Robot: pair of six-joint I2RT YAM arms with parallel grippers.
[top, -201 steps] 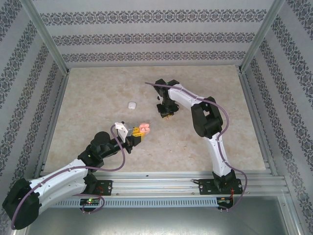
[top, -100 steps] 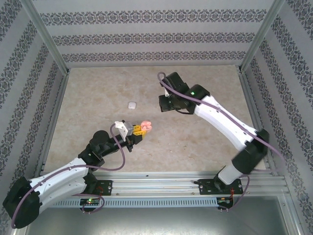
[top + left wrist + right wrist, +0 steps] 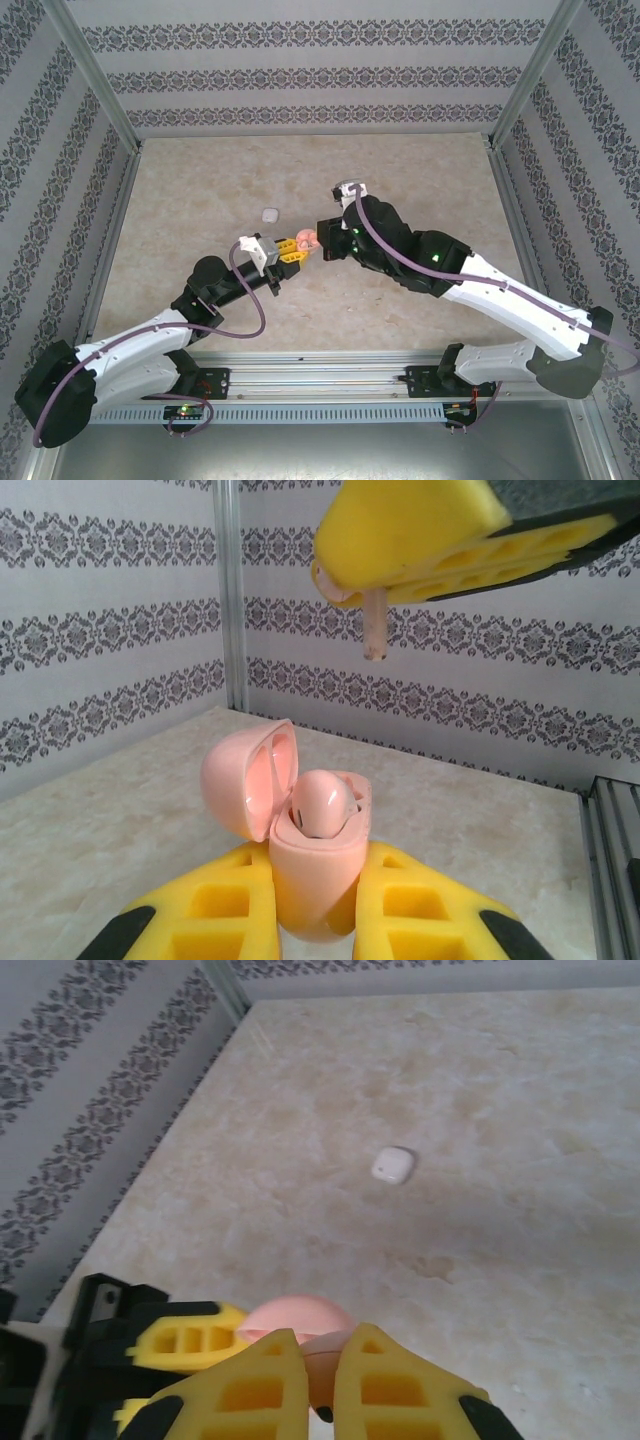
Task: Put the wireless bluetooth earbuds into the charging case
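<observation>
Over the counter point(image 3: 190, 190), left fingers point(image 3: 235, 885) clamp the open charging case point(image 3: 312, 872); right fingers point(image 3: 410, 540) pinch an earbud point(image 3: 375, 630) above. Align its stem over the case's vacant side, then lower straight.

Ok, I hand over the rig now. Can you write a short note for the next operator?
Left gripper: shut on the pink case, lid open.
Right gripper: shut on the second earbud, stem down, close above the case.
Done: first earbud sits in the case.
Left: lower the second earbud into the case beside the first, then release it.
A small white piece lies apart on the table; I cannot tell what it is.
</observation>
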